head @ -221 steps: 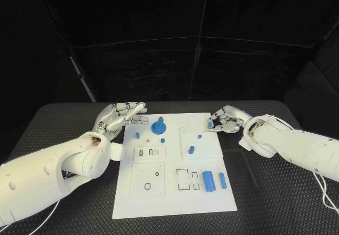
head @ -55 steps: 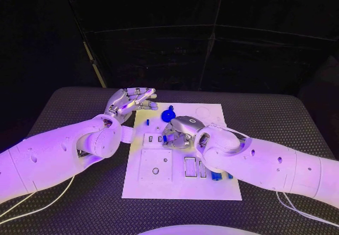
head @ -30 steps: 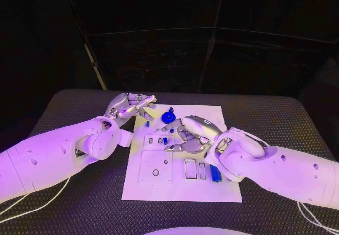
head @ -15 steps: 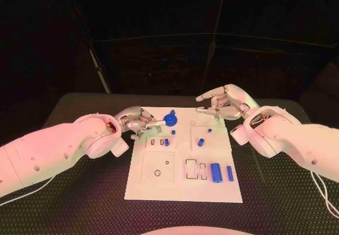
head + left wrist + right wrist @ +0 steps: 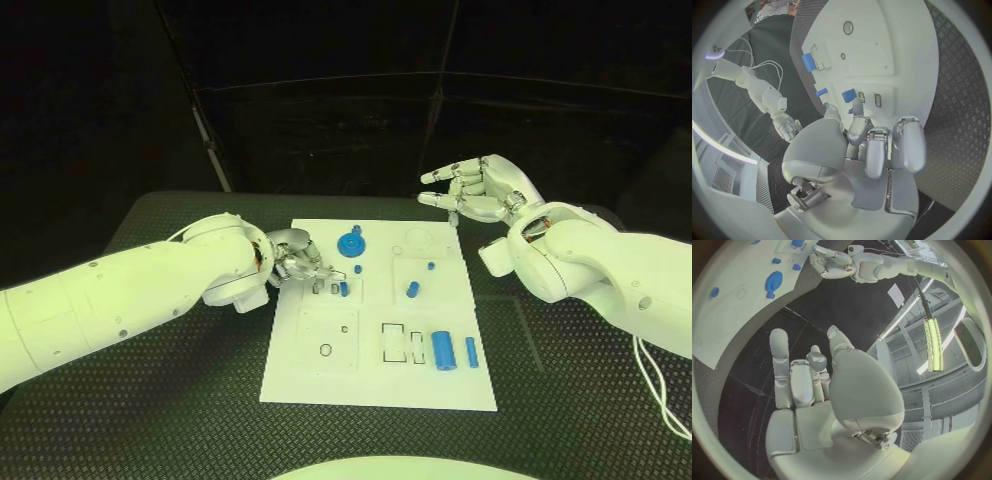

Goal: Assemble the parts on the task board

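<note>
My right hand [image 5: 482,190] had lifted off the board [image 5: 378,380] and hung beyond its far edge, fingers spread, holding nothing. My left hand [image 5: 296,258] had dropped to the board's left edge by the small parts [image 5: 343,288], fingers curled; cannot tell if it held one. Insertion likely next.

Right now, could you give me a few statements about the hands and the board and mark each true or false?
1. The right hand is raised beyond the task board's far edge, holding nothing. True.
2. The left hand lies at the board's near edge. False: it is at the board's left edge, towards the far end.
3. A round blue part sits near the board's far end. True.
4. The right hand rests on the board. False: it is off it.
</note>
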`<action>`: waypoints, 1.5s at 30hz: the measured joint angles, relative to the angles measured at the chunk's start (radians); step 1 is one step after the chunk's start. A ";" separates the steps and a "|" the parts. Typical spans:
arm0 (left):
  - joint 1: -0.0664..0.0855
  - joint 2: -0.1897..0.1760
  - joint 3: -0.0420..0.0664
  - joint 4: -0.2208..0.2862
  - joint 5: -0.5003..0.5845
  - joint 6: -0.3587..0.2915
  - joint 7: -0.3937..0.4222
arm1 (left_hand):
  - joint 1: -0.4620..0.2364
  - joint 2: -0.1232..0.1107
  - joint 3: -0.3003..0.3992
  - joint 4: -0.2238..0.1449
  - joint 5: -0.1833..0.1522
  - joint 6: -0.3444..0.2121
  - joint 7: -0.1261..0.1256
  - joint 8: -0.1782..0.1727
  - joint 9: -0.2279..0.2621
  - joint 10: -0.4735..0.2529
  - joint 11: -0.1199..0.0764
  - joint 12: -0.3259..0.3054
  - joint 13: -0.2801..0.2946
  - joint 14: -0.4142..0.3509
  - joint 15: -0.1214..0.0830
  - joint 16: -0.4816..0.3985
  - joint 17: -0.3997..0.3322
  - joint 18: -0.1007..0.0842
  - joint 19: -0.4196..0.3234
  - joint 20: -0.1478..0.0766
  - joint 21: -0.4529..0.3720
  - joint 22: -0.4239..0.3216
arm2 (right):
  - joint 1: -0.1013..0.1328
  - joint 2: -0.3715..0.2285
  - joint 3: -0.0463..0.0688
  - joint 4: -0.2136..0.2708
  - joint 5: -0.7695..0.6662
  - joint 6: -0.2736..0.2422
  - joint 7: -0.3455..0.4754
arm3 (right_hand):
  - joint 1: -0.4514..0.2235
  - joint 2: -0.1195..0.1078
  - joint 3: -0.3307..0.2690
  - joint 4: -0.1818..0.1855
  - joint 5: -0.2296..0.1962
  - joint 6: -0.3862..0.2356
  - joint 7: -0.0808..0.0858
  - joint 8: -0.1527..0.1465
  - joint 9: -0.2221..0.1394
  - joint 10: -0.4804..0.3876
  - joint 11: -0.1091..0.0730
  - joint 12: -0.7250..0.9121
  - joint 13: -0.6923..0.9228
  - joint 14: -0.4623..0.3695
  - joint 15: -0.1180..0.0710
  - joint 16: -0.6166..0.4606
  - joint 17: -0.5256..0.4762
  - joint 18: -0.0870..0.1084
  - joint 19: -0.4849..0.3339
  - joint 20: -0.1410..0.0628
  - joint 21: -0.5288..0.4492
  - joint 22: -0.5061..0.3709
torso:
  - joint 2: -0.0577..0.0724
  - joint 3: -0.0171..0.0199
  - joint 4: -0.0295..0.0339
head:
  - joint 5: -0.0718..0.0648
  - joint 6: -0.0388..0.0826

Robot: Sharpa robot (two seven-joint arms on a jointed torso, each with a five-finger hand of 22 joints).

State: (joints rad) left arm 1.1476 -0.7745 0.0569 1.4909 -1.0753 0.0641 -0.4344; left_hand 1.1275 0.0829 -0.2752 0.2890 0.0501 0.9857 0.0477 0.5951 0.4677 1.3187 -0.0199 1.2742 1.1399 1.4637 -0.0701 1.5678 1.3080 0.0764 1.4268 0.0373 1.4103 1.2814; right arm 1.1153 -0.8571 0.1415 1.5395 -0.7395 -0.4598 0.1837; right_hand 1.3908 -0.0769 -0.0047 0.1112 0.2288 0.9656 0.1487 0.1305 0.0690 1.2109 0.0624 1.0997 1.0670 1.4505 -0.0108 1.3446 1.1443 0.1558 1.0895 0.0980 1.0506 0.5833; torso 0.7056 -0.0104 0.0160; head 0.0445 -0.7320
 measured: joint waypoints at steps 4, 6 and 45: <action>0.020 0.032 -0.019 -0.019 -0.035 0.008 -0.030 | -0.005 0.005 -0.005 -0.001 0.000 -0.008 -0.001 0.006 0.014 0.000 0.000 0.002 0.002 0.000 0.000 0.000 0.000 0.000 0.003 -0.003 0.001 0.005 | 0.001 0.009 0.000 -0.010 0.002 -0.009 -0.005 | 0.000 0.000 0.002 -0.002 0.001 0.000 0.000 0.000 -0.001 0.000 0.000 0.000 -0.003 0.000 0.000 0.000 -0.003 0.000 0.000 0.000 -0.005 -0.003 | -0.001 0.0006 0.0000 | 0.003 -0.001; 0.026 0.043 -0.024 -0.026 -0.046 0.011 -0.039 | -0.005 0.005 -0.008 0.002 0.000 -0.008 -0.001 0.013 0.017 0.000 0.000 0.002 0.002 0.000 0.000 0.000 0.000 0.000 0.003 -0.003 0.001 0.005 | 0.001 0.011 0.000 -0.015 0.002 -0.012 -0.009 | 0.000 0.000 0.002 -0.002 0.001 0.000 0.000 0.000 -0.001 0.000 0.000 0.000 -0.003 0.000 0.000 0.000 -0.003 0.000 0.000 0.000 -0.005 -0.003 | -0.001 0.0006 0.0004 | 0.004 -0.001; 0.071 0.157 -0.067 -0.113 -0.068 0.128 -0.084 | 0.003 0.023 -0.018 -0.001 0.000 -0.041 0.007 0.021 0.047 -0.016 0.006 -0.018 -0.031 0.000 0.000 0.000 0.000 0.000 -0.006 -0.002 -0.007 -0.012 | 0.002 0.043 0.000 -0.064 -0.017 -0.019 -0.079 | -0.009 0.009 -0.001 -0.005 0.030 -0.019 0.006 -0.007 -0.002 -0.020 0.005 -0.012 -0.032 0.000 0.000 -0.015 -0.023 0.015 0.000 0.000 -0.032 -0.038 | 0.003 -0.0023 -0.0012 | 0.013 -0.020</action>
State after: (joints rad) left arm 1.2186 -0.6176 -0.0103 1.3775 -1.1435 0.1916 -0.5183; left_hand 1.1310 0.1058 -0.2934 0.2882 0.0501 0.9445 0.0543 0.6160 0.5150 1.3022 -0.0142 1.2564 1.1091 1.4635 -0.0697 1.5677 1.3076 0.0766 1.4208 0.0357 1.4034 1.2691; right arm 1.1171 -0.8137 0.1414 1.4755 -0.7560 -0.4789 0.1043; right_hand 1.3815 -0.0676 -0.0052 0.1062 0.2585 0.9462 0.1545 0.1239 0.0672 1.1913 0.0678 1.0880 1.0348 1.4506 -0.0108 1.3292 1.1211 0.1713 1.0896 0.0981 1.0181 0.5455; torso 0.7091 -0.0127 0.0149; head 0.0573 -0.7516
